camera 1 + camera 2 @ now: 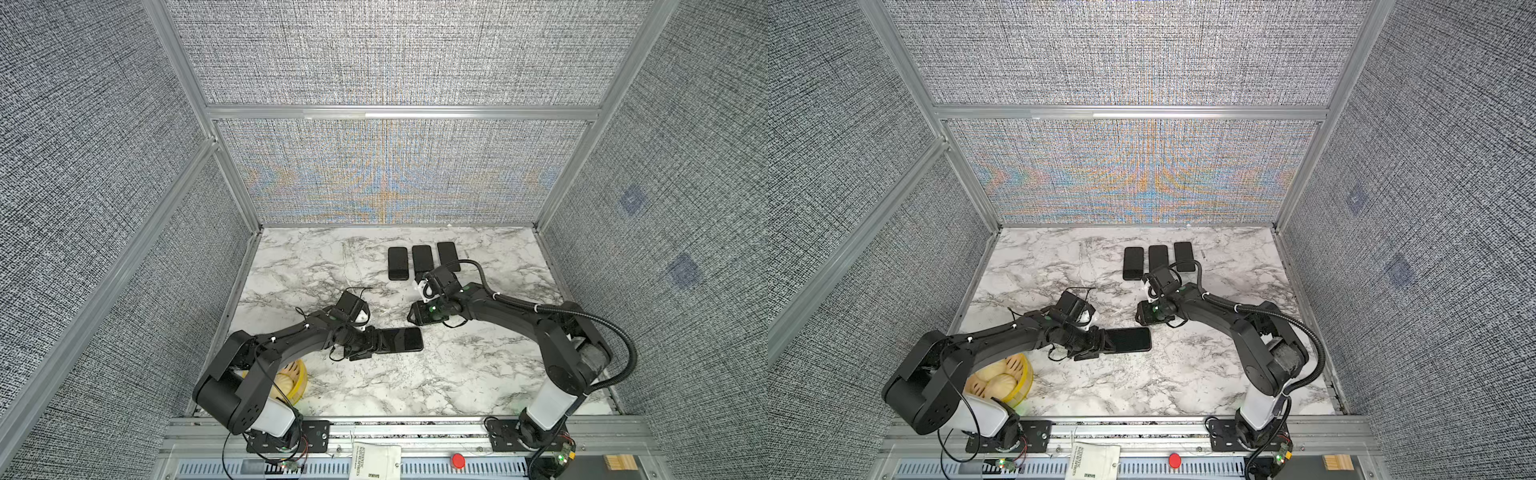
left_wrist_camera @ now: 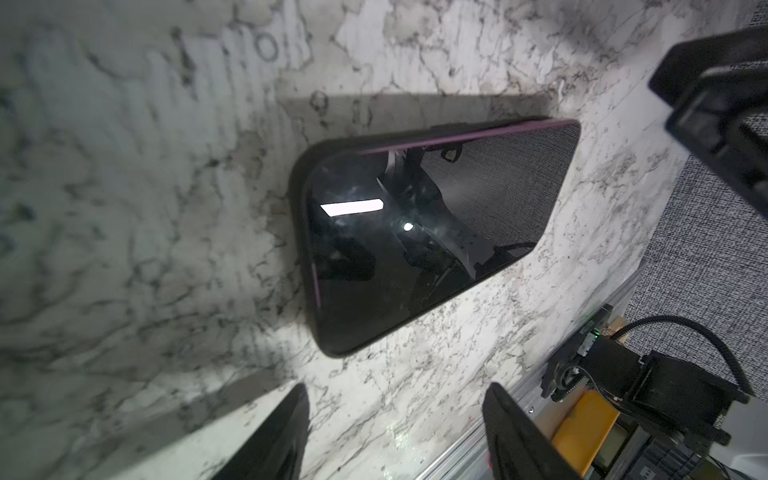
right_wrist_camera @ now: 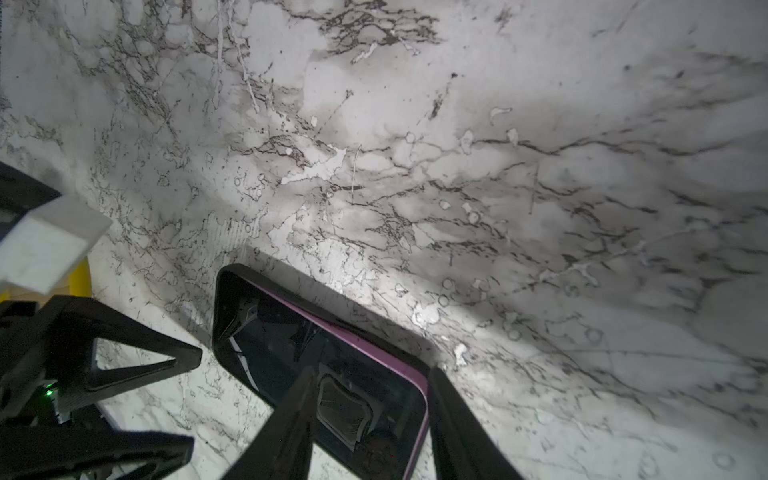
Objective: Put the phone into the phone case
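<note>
My left tool hangs wide just short of the phone, flat on the tabletop in its case. One purple edge sits proud, so I judge it half seated. My right tool, jaws apart, straddles that edge. Behind, three dark slabs wait.

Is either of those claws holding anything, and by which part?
Nothing is held. The phone lies flat on the table in its case. The left gripper stands open short of it; the right gripper stands open over one corner, not clamping.
</note>
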Controlling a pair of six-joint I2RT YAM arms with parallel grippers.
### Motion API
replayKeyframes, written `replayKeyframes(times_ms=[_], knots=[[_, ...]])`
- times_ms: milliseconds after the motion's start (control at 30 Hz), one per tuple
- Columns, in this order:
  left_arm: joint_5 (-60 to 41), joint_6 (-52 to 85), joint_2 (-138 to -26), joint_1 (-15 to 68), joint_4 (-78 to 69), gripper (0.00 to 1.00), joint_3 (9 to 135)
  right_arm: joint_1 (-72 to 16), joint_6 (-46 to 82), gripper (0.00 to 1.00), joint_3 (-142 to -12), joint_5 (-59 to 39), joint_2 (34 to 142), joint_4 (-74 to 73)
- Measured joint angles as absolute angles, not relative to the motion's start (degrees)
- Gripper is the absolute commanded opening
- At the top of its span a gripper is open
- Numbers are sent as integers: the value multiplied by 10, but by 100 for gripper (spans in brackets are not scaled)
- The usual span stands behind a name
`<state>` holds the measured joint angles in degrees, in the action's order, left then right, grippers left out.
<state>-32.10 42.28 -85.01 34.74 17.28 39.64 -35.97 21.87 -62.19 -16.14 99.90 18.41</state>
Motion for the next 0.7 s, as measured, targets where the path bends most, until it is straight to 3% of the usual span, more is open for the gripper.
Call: replayKeyframes(times_ms=[700], knots=[[-347,446,-893,378,96,72,393,-361,221,49,-543,-215,1007,124]])
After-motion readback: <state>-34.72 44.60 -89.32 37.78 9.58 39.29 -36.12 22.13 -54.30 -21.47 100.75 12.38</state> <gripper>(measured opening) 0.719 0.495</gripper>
